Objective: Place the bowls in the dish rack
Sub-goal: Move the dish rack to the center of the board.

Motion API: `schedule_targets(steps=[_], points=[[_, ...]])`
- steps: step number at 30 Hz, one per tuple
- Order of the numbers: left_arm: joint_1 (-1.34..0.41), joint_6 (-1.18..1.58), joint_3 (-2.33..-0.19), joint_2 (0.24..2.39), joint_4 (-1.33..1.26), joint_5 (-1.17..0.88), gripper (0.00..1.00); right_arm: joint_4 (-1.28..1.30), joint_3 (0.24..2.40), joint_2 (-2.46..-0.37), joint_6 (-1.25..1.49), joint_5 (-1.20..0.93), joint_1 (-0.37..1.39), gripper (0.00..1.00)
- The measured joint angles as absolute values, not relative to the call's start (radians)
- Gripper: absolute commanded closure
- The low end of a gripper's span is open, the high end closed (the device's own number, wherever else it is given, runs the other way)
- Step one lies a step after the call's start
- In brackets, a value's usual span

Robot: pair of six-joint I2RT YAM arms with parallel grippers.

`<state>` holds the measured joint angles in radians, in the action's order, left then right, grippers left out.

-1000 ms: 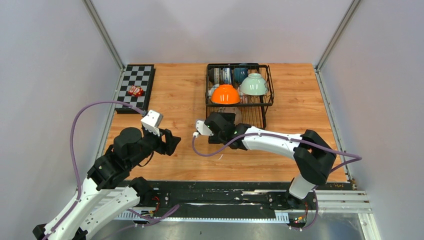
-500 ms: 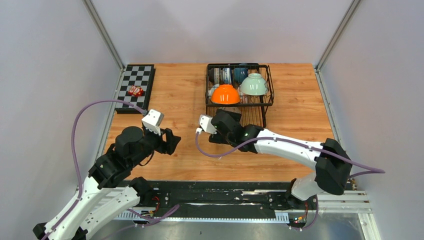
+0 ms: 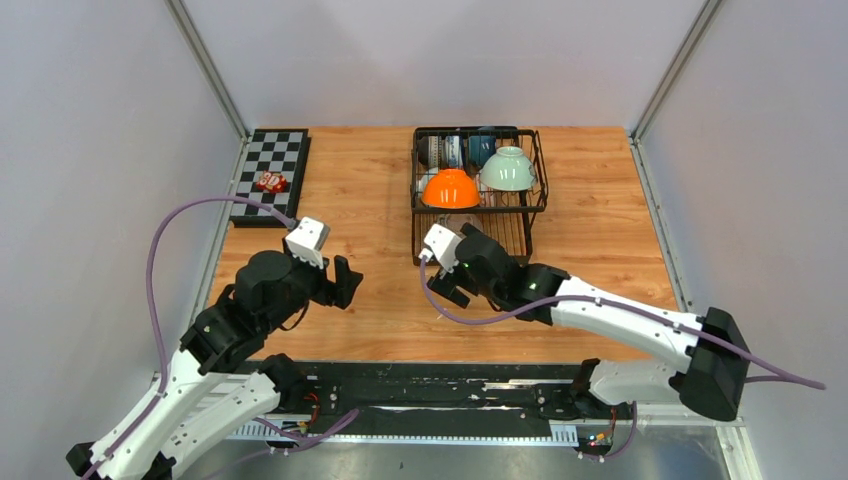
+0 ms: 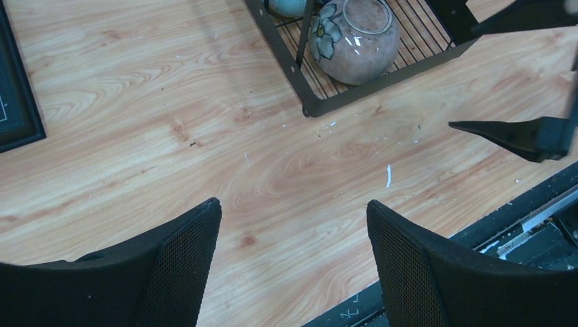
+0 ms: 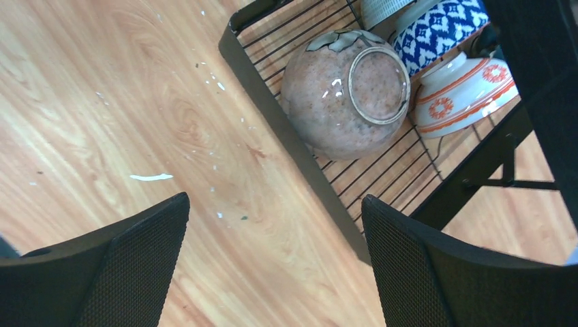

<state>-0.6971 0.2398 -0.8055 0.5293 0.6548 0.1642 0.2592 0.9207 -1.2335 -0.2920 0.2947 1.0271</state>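
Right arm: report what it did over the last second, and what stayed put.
The right gripper rose and drew back slightly from the front of the dish rack, elbow swinging outward; jaws open, empty. The left gripper, the racked bowls and the checkerboard stayed.

count: one rack [image 5: 290, 146], one checkerboard [image 3: 272, 158], one red trinket [image 3: 271, 182], then one orange bowl [image 3: 450, 189], one green bowl [image 3: 507, 170], one speckled bowl [image 5: 341, 95], one blue-patterned bowl [image 5: 443, 30], one white-and-orange bowl [image 5: 463, 95], so five at least, back ones too hidden

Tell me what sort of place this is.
Probably a lab robot test cell, not a kitchen: grey panel walls box in a wooden table holding a dish rack and checkerboard.
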Motion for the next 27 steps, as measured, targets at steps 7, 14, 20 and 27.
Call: schedule_targets(steps=[7, 14, 20, 27], points=[[-0.697, 0.247, -0.805, 0.549, 0.665, 0.184, 0.0, 0.255, 0.872, -1.112, -0.101, 0.26, 1.027, 0.02], [-0.697, 0.269, -0.811, 0.575, 0.69, 0.196, 0.0, 0.271, 0.851, -0.991, 0.066, 0.282, 1.028, 0.01], [-0.697, 0.286, -0.874, 0.642, 0.689, 0.181, 0.0, 0.349, 0.867, -0.875, 0.155, 0.345, 1.024, 0.0], [-0.697, 0.288, -1.038, 0.797, 0.669, 0.184, 0.0, 0.488, 1.023, -0.859, 0.191, 0.387, 0.984, 0.0]])
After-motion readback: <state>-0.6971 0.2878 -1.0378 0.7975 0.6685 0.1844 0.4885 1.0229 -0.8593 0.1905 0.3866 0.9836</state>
